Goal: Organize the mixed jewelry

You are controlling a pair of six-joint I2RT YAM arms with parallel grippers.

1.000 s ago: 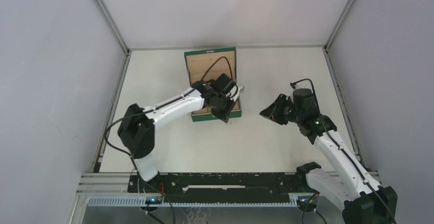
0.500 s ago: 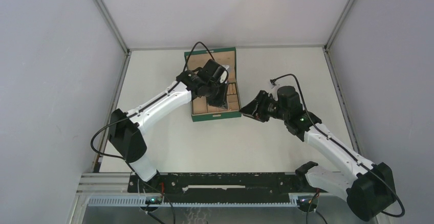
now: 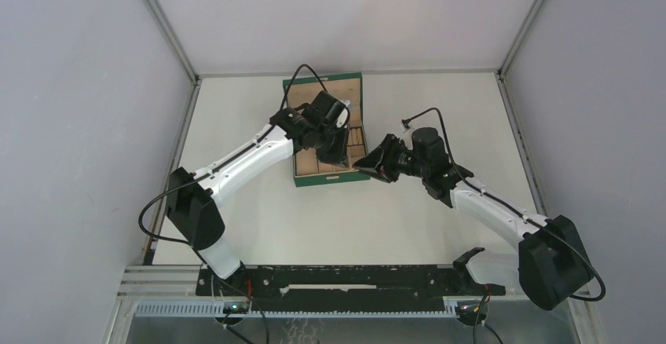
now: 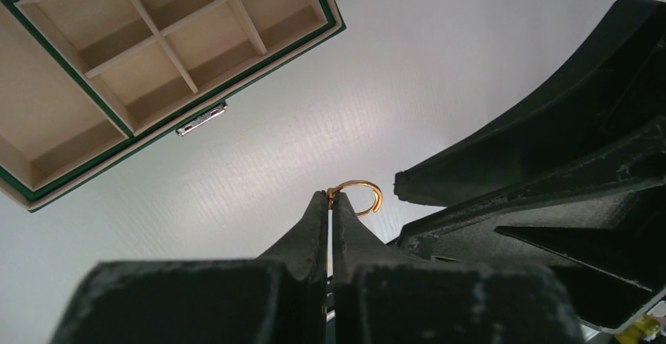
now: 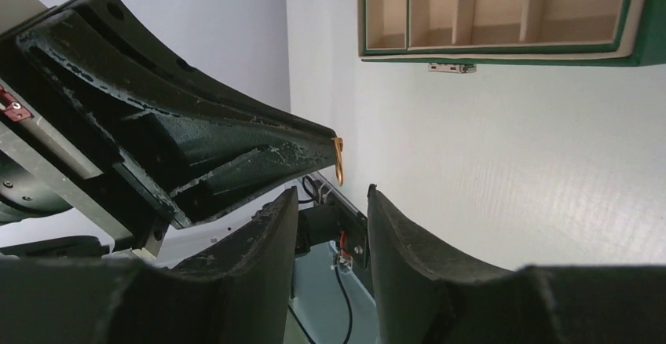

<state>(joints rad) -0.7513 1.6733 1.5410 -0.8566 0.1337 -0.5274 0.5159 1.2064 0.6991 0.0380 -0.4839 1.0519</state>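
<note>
Centrally, the left gripper (image 4: 329,197) pinches a gold ring (image 4: 370,185); the right gripper (image 5: 331,196) stands spread beside it, the box (image 4: 141,73) upper left.

No readable text, labels or numbers in any view.
The dark green box (image 3: 330,177), its small metal clasp (image 4: 201,119), the left pincer (image 4: 328,196) and the right pincer (image 5: 331,191) show no legible writing; a small red patch (image 5: 11,109) at the right wrist view's left edge is too blurred to read.
</note>
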